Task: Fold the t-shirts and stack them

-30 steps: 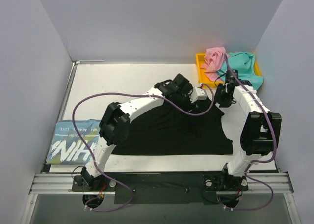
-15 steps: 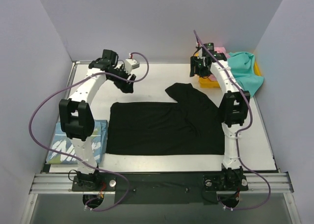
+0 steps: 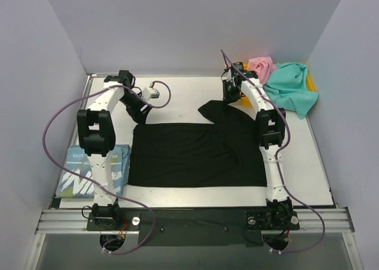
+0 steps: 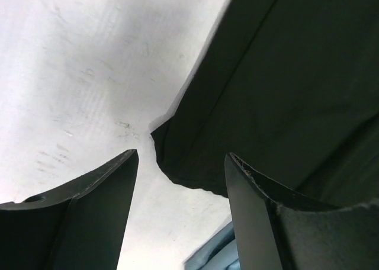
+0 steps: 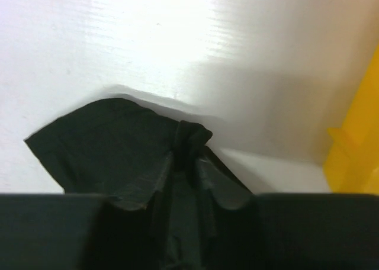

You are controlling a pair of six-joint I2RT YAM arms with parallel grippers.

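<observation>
The black t-shirt (image 3: 195,154) lies spread flat mid-table, one sleeve folded up at its far right. My left gripper (image 3: 137,113) is open at the shirt's far left corner; in the left wrist view the corner (image 4: 177,163) lies between my spread jaws (image 4: 180,154). My right gripper (image 3: 230,95) sits at the far sleeve and is shut on a pinch of black cloth (image 5: 189,137). The light blue t-shirt (image 3: 92,172) lies folded at the near left. The pink t-shirt (image 3: 260,66) and the teal t-shirt (image 3: 290,86) lie bunched at the far right.
The yellow tray (image 3: 310,79) under the pink and teal shirts stands at the far right corner; its wall shows in the right wrist view (image 5: 355,134). Grey walls close in the table on three sides. Purple cables loop from both arms.
My left gripper has dropped from above the far left table to the shirt's far left corner. My right gripper has moved from the tray down to the sleeve. The shirt was pulled out flat before that.
</observation>
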